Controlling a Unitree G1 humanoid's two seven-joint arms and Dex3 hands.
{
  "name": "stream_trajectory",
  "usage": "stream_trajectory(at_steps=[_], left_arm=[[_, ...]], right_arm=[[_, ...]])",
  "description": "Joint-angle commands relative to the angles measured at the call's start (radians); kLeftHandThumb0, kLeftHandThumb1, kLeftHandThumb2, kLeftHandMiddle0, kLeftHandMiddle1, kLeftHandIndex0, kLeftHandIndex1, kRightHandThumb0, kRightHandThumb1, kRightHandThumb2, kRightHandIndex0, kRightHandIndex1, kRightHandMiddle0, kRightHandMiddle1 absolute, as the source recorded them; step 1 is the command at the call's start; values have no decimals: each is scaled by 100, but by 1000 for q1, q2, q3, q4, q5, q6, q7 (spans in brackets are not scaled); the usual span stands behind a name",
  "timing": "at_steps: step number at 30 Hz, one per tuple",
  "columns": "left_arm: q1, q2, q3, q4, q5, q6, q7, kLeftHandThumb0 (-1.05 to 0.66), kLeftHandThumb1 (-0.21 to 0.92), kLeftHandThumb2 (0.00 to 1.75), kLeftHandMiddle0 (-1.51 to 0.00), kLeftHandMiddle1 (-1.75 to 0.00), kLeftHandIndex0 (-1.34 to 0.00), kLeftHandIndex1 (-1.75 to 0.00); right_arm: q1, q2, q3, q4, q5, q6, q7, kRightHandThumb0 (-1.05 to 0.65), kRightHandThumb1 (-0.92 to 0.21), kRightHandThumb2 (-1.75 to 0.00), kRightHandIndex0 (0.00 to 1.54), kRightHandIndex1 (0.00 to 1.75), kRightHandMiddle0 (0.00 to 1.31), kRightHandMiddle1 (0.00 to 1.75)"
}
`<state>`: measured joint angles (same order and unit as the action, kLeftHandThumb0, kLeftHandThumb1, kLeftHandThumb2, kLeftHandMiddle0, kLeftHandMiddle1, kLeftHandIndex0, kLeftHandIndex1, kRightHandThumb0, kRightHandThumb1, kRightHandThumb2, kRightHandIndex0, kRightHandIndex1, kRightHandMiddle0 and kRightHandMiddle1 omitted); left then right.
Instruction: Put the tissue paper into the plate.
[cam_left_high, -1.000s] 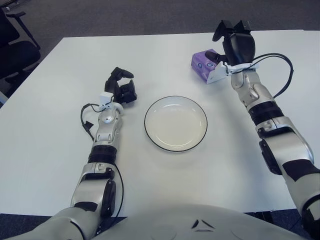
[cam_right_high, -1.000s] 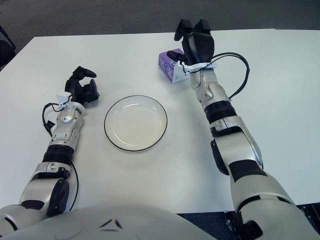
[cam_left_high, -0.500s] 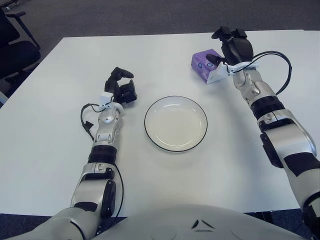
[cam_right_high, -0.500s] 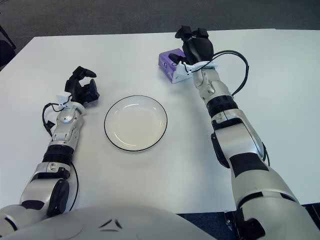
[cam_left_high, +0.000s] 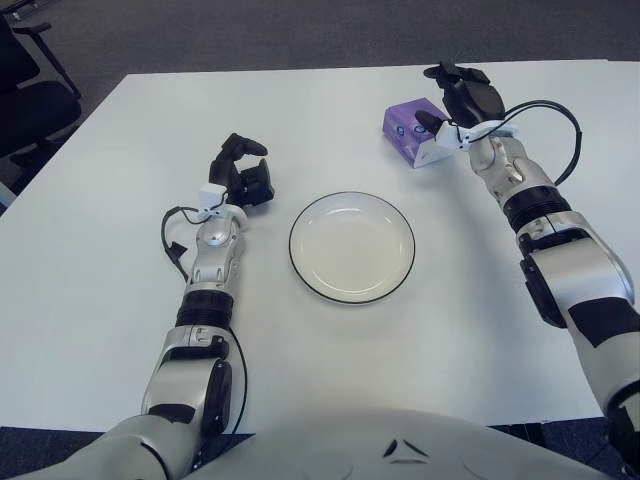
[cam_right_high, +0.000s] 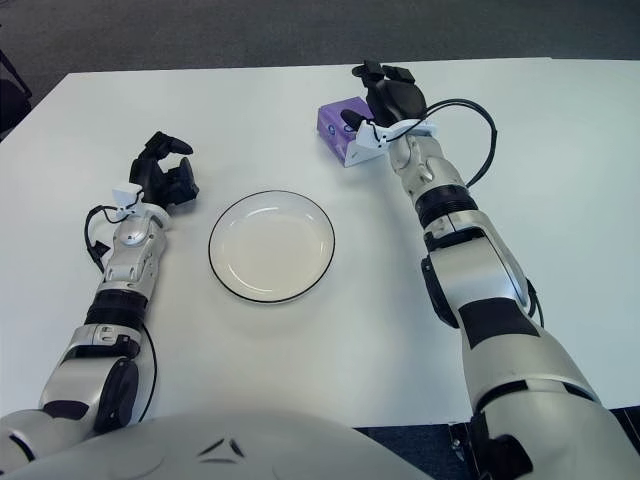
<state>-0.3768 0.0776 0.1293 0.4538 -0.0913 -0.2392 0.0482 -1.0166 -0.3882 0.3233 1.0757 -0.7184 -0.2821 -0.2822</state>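
A small purple tissue pack (cam_left_high: 405, 127) lies on the white table at the back right. My right hand (cam_left_high: 458, 97) is just to its right and slightly over it, fingers spread, with the thumb close against the pack's right end; it holds nothing. A white plate with a dark rim (cam_left_high: 351, 247) sits empty at the table's middle, nearer to me than the pack. My left hand (cam_left_high: 243, 172) shows to the left of the plate, fingers loosely bent and holding nothing.
The white table (cam_left_high: 120, 300) spreads wide around the plate. A black cable (cam_left_high: 560, 115) loops off my right forearm. A dark office chair (cam_left_high: 25, 95) stands beyond the table's far left corner.
My right hand has come down and tipped forward beside the tissue pack, now sitting lower against it. The pack, the plate and the left hand have not moved.
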Motion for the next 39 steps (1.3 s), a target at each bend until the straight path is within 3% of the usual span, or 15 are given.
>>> stream_trajectory(at_steps=[1, 9, 24, 39], left_arm=[[177, -61, -16, 76, 10, -7, 4, -46, 37, 125, -127, -175, -57, -175], [183, -64, -17, 68, 12, -4, 10, -46, 38, 124, -127, -175, -57, -175], [190, -72, -15, 60, 11, -19, 17, -46, 37, 126, -128, -175, -57, -175], [190, -72, -14, 65, 11, -30, 16, -46, 37, 126, -128, -175, -57, -175]], right_arm=[[-42, 15, 19, 58, 21, -14, 46, -104, -92, -108, 0, 0, 0, 30], [-35, 36, 33, 108, 26, -12, 70, -105, -92, -112, 0, 0, 0, 17], [5, 53, 54, 155, 39, -22, 122, -102, -92, -116, 0, 0, 0, 20], [78, -3, 82, 76, 46, -90, 133, -99, -92, -112, 0, 0, 0, 29]])
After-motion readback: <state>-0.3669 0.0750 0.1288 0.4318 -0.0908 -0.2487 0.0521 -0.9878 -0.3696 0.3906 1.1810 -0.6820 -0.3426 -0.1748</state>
